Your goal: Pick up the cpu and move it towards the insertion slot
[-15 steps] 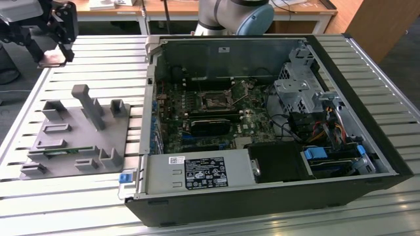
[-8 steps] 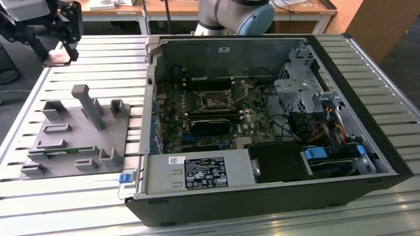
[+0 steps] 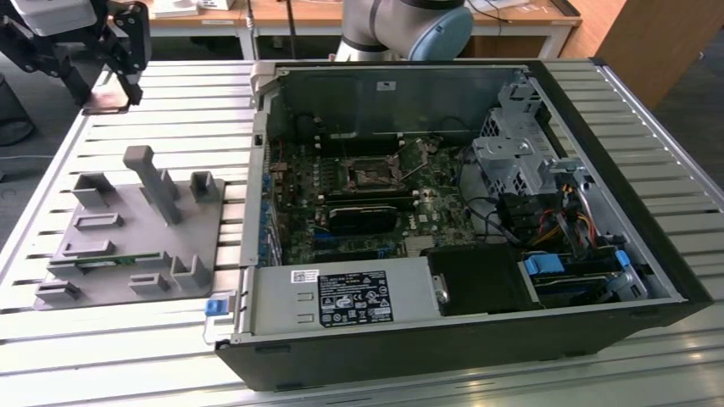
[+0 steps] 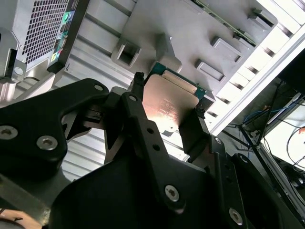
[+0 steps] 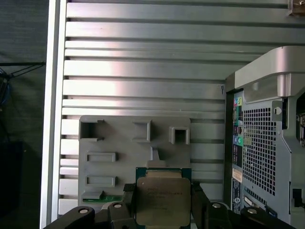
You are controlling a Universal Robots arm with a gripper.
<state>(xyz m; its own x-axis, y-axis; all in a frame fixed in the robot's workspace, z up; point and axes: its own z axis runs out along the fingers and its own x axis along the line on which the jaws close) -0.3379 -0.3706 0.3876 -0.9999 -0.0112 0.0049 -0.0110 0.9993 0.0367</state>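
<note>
- Gripper (image 5: pixel 163 202): fingers (image 5: pixel 128 202) clamped on opposite edges of the cpu (image 4: pixel 169 102).
- Cpu is lifted, metal top facing both wrist views.
- Gray tray (image 5: pixel 119 138) lies apart, beyond it.

Bright even light. Glare on table slats (image 5: pixel 143 52) in first wrist view, blown white in second wrist view. Pinkish refl. on cpu (image 4: pixel 169 107) lid. Case (image 3: pixel 385 93) interior dim w/ shadows, exterior view.

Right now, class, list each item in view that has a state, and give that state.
cpu: gripped, held clear of the gray tray.
end effector: shut on the cpu.
insertion slot: looks empty, far from the cpu.
computer case: lying on its side, open.
gray tray: lying flat beside the computer case.
memory stick: seated in the gray tray.
</note>
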